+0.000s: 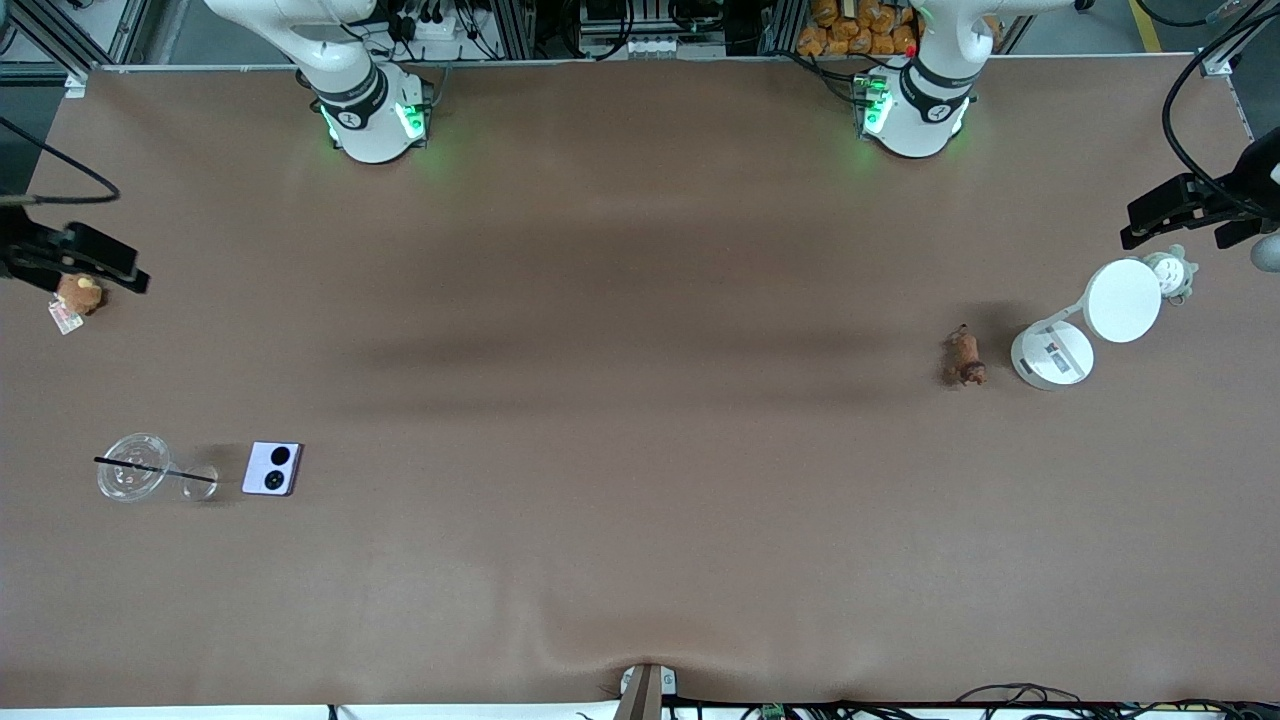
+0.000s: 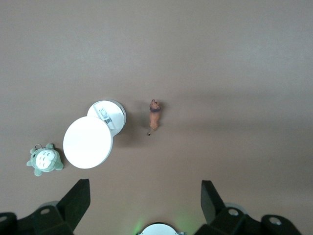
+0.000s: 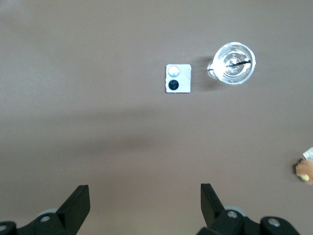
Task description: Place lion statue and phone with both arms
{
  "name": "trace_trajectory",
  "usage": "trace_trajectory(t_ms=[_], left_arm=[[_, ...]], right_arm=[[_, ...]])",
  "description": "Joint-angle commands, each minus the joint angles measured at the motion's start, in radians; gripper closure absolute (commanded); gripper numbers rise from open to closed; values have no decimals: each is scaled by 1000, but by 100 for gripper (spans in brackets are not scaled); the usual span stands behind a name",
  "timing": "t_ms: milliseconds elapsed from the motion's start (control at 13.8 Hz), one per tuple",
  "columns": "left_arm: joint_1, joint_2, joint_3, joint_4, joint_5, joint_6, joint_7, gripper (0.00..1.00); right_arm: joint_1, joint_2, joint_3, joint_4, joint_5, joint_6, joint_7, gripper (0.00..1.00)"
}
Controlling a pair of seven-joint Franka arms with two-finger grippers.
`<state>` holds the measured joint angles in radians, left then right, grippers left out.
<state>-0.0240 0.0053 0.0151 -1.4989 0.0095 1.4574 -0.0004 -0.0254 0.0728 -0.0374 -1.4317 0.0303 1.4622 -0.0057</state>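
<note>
- Phone (image 1: 272,468): I log it flat on the surface (image 1: 640,520) toward the right arm's end, nearest my front camera, camera circles up, just beside a clear cup (image 1: 133,466) with a black straw (image 1: 155,469).
- Lion (image 1: 965,358): I log it toward the left arm's end, farther from the camera than the phone, near a white lamp (image 1: 1052,354) but apart from it.
- Green plush (image 1: 1170,273): just beside the lamp's round head.
- Tan plush (image 1: 78,293): at the right arm's end, tag attached.
- Left gripper (image 2: 145,200): I see it high over the lamp and lion, jaws spread wide, holding nothing.
- Right gripper (image 3: 145,203): high over bare surface near the phone, jaws likewise spread, holding nothing.
</note>
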Motion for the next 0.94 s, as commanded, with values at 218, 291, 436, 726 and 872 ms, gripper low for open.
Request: trace_trajectory(t_ms=[218,291,436,726,872], left_arm=[[1,1,-1,8,-11,-2,11,0],[1,1,-1,9,-11,-2,11,0],[1,1,-7,9,-11,-2,11,0],[3,1,-6,9,-11,-2,11,0],[4,1,-7,8,-13,-3,13,0]], right_arm=[[-19,-38,13,27,-44,-45,-2,0],[-19,-36,13,25,-50,-43,-2,0],[-22,-38,13,20,-50,-43,-2,0],[-22,-36,13,19,-47,-46,0,0],[-24,-34,13,17,-47,-46,-2,0]])
